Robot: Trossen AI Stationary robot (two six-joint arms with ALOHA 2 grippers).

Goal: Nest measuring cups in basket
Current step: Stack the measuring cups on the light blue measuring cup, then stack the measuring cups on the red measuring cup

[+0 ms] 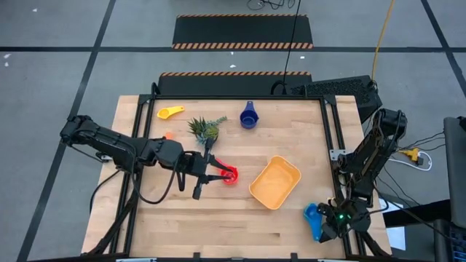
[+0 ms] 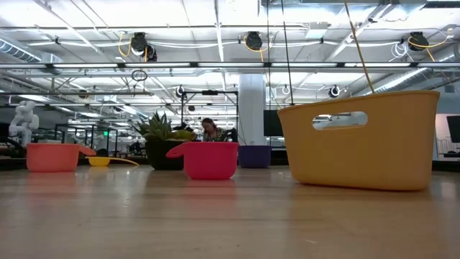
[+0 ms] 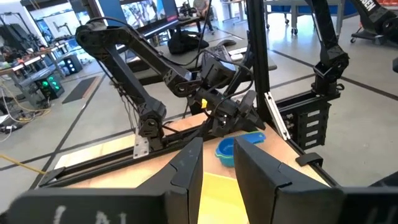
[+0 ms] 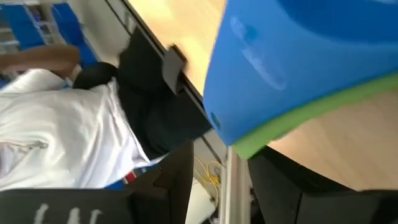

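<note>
The orange-yellow basket stands on the table right of centre. A red measuring cup sits on its base left of the basket. My left gripper hovers high above it, slightly open and holding nothing. A yellow cup, a dark blue cup and an orange-red cup stand farther back. At the near right corner my right gripper is partly open at a blue cup that has a green edge. My right gripper is at the end of the blue cup's handle, with nothing between its two fingers. The fingers slant downward. The cup stands at the table's near right corner. Its handle sticks out sideways.
A small spiky potted plant stands behind the red cup, close to my left arm. The table's metal frame rails run along the right edge. Bare wood lies in front of the basket and the red cup.
</note>
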